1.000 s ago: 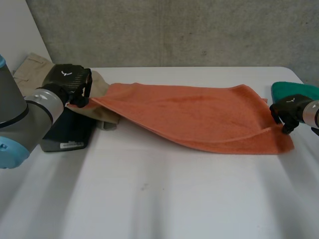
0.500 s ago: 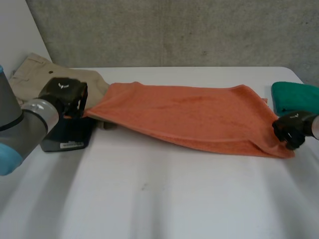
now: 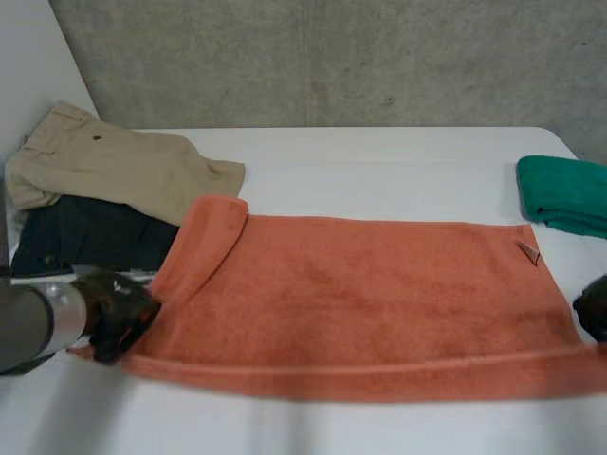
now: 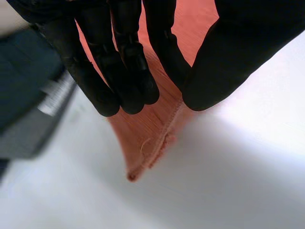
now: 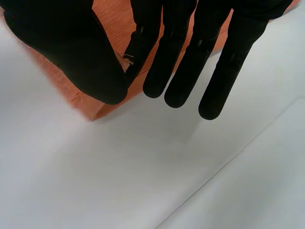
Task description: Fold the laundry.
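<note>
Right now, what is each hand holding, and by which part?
Both hold the orange towel: the left hand pinches its near left corner, the right hand its near right corner.

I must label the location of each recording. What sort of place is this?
Probably a lab or test room rather than a home: a bare concrete wall, a plain white table, and an orange towel spread out beside stacked clothes.
</note>
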{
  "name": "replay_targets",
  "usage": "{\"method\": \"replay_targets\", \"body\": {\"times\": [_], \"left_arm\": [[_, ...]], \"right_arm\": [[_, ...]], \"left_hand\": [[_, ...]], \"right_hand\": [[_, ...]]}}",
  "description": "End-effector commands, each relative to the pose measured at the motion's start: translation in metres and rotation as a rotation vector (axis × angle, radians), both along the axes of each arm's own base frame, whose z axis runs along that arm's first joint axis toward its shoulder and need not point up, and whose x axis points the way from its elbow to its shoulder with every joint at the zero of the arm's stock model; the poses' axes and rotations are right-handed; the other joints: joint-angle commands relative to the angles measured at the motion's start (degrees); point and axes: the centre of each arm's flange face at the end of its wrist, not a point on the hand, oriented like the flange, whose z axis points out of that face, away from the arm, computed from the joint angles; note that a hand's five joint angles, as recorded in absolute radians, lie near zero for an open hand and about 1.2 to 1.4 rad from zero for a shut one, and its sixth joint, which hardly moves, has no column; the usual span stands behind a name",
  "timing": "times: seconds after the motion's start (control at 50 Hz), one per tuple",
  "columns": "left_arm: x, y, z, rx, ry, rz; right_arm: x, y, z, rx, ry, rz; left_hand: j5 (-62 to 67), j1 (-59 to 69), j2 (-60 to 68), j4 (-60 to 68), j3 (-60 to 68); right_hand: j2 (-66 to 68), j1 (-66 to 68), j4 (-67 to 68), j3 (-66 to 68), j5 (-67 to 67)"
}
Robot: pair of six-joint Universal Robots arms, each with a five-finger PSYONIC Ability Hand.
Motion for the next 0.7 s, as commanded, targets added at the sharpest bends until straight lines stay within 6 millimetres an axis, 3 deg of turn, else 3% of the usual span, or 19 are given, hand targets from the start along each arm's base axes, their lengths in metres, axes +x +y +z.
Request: {"method": "replay_targets", "body": {"times": [0.02, 0.22, 0.36, 0.46, 0.48, 0.5, 0.52, 0.62, 0.7], "left_arm": [[-0.036, -0.044, 0.02, -0.232, 0.129, 0.026], [-0.076, -0.118, 0.043, -0.518, 0.258, 0.093], [-0.095, -0.159, 0.026, -0.598, 0.253, 0.102], [-0.11, -0.167, 0.009, -0.588, 0.261, 0.079], [-0.114, -0.166, 0.007, -0.586, 0.266, 0.066], [-0.118, -0.166, 0.004, -0.584, 0.273, 0.054], [-0.126, -0.164, 0.002, -0.584, 0.29, 0.027], [-0.137, -0.166, 0.015, -0.661, 0.366, -0.012], [-0.134, -0.162, 0.031, -0.688, 0.409, 0.004]], "right_arm": [[0.012, -0.039, 0.009, -0.264, -0.142, -0.106], [0.03, -0.091, 0.02, -0.595, -0.28, -0.176], [0.039, -0.123, 0.013, -0.737, -0.265, -0.216], [0.05, -0.14, -0.001, -0.771, -0.256, -0.214], [0.051, -0.142, -0.004, -0.773, -0.254, -0.213], [0.053, -0.145, -0.008, -0.773, -0.254, -0.211], [0.057, -0.149, -0.014, -0.771, -0.246, -0.218], [0.054, -0.15, -0.017, -0.749, -0.21, -0.311], [0.056, -0.131, -0.004, -0.65, -0.257, -0.322]], "left_hand": [[12.74, 13.51, 11.42, 11.53, 11.83], [12.74, 13.51, 11.42, 11.53, 11.83], [12.74, 13.51, 11.42, 11.53, 11.83], [12.74, 13.51, 11.42, 11.53, 11.83], [6.76, 7.54, 5.44, 5.55, 5.85], [-14.62, -13.84, -15.94, -15.82, -15.52], [-57.26, -56.49, -58.58, -58.47, -58.17], [-57.26, -56.49, -58.58, -58.47, -58.17], [-57.26, -56.49, -58.58, -58.47, -58.17]], "right_hand": [[12.55, 14.8, 11.46, 11.87, 12.71], [12.55, 14.8, 11.46, 11.87, 12.71], [12.55, 14.8, 11.46, 11.87, 12.71], [12.55, 14.8, 11.46, 11.87, 12.71], [2.7, 4.95, 1.61, 2.03, 2.86], [-23.04, -20.79, -24.13, -23.72, -22.88], [-57.45, -55.2, -58.54, -58.13, -57.29], [-57.45, -55.2, -58.54, -58.13, -57.29], [-57.45, -55.2, -58.54, -58.13, -57.29]]}}
